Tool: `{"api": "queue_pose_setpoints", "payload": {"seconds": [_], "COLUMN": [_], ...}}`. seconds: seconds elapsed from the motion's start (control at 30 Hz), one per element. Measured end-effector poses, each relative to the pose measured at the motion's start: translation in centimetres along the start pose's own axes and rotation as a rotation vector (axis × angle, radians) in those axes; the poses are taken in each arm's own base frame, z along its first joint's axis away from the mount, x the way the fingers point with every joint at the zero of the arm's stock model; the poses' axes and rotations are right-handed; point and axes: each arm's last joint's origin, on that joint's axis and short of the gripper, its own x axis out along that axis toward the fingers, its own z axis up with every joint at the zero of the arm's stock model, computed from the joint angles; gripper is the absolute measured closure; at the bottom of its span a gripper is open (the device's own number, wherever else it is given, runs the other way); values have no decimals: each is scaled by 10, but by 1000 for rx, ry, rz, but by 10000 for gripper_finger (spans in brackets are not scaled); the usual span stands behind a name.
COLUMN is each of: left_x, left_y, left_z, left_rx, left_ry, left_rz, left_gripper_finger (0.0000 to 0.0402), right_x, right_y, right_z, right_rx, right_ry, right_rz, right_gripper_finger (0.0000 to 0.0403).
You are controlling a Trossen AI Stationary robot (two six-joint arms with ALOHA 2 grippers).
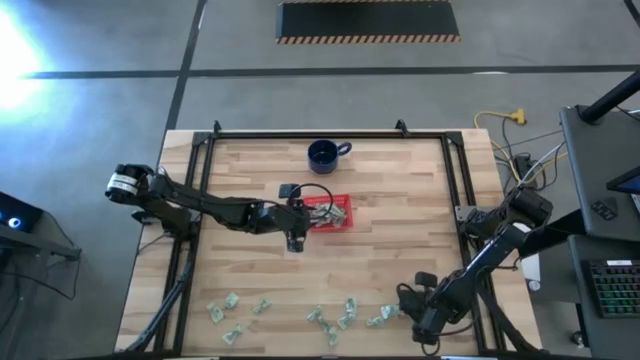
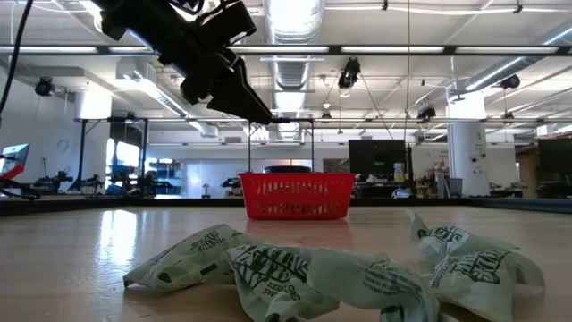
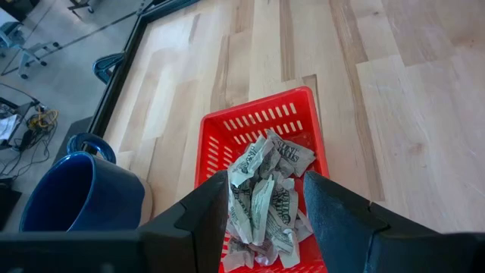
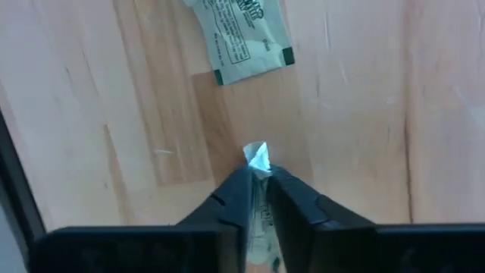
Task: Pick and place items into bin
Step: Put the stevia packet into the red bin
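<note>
Grey concrete floor (image 1: pixel 100 40) surrounds the wooden table (image 1: pixel 400 250).

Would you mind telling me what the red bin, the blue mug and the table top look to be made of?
Red bin: likely moulded plastic, glossy, with slotted walls. Blue mug: probably glazed ceramic, judging by its smooth, shiny, thick rim, though enamel is possible. Table top: wood, butcher-block style, with visible grain and joined pale planks.
</note>
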Motion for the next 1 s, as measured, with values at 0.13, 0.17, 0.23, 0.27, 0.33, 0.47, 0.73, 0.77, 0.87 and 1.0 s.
{"api": "queue_pose_setpoints", "payload": {"seconds": [0.13,0.17,0.23,0.27,0.33,0.47,0.73,0.77,0.87,1.0], "left_x": [0,0,0,0,0,-1,-10,-13,-21,-36], "left_y": [0,0,0,0,0,1,4,3,0,-1], "left_z": [0,0,0,0,0,1,6,7,5,2], "left_rx": [3,3,4,6,8,16,15,16,27,-6], "left_ry": [-1,-1,-1,-1,-1,-4,-31,-37,-11,36], "left_rz": [1,1,1,1,1,2,3,0,-22,-49], "left_gripper_finger": [244,244,244,244,244,244,244,244,244,244], "right_x": [-2,-3,-8,-11,-18,-33,-59,-61,-67,-70], "right_y": [-1,-2,-6,-9,-14,-25,-53,-57,-72,-90], "right_z": [1,2,6,9,14,27,62,67,82,102], "right_rx": [-34,-41,-47,-51,-64,-123,-214,-213,-202,-196], "right_ry": [-31,-53,-96,-125,-193,-375,-700,-717,-730,-704], "right_rz": [-10,-19,-50,-68,-112,-227,-572,-614,-708,-776], "right_gripper_finger": [389,389,389,389,389,390,390,390,390,390]}}
